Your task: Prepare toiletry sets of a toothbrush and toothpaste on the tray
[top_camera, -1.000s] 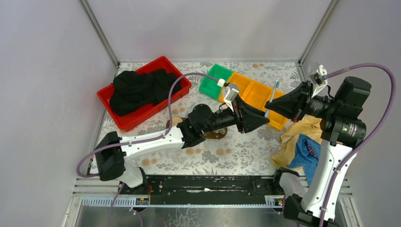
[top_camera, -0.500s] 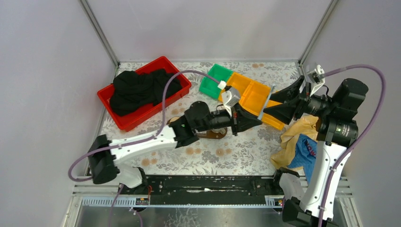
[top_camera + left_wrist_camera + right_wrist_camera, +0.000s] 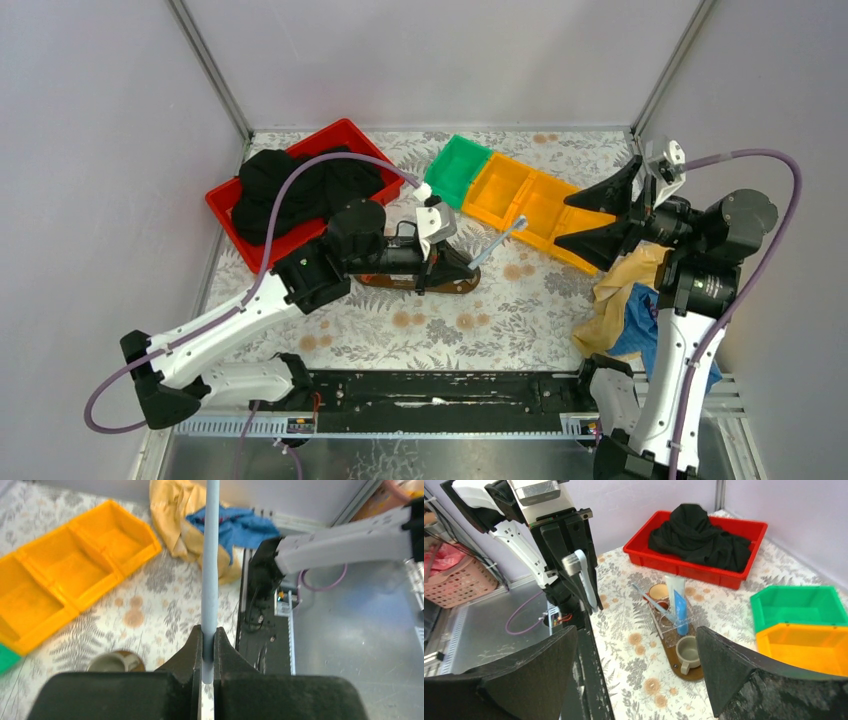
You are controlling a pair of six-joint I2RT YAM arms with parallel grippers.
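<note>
The pale toothbrush (image 3: 497, 243) sticks out to the right from my left gripper (image 3: 468, 267), which is shut on its lower end just above the right end of the dark brown tray (image 3: 452, 289). In the left wrist view the toothbrush (image 3: 212, 555) is pinched between the jaws of the left gripper (image 3: 209, 632). My right gripper (image 3: 582, 220) hangs open and empty over the orange bins. From the right wrist view, a whitish toothpaste tube (image 3: 673, 586) and a blue one (image 3: 680, 612) stand in a clear holder on the tray (image 3: 676, 661), with another thin brush (image 3: 651, 602) leaning there.
A red crate (image 3: 225, 205) with black cloth stands at the back left. A green bin (image 3: 455, 170) and orange bins (image 3: 530, 200) run along the back right. Yellow and blue cloths (image 3: 635, 300) lie at the right. Two cups (image 3: 688, 650) sit on the tray.
The right gripper opened and let go of the toothbrush. The left gripper shut on it and drew it back left, down over the tray's right end.
</note>
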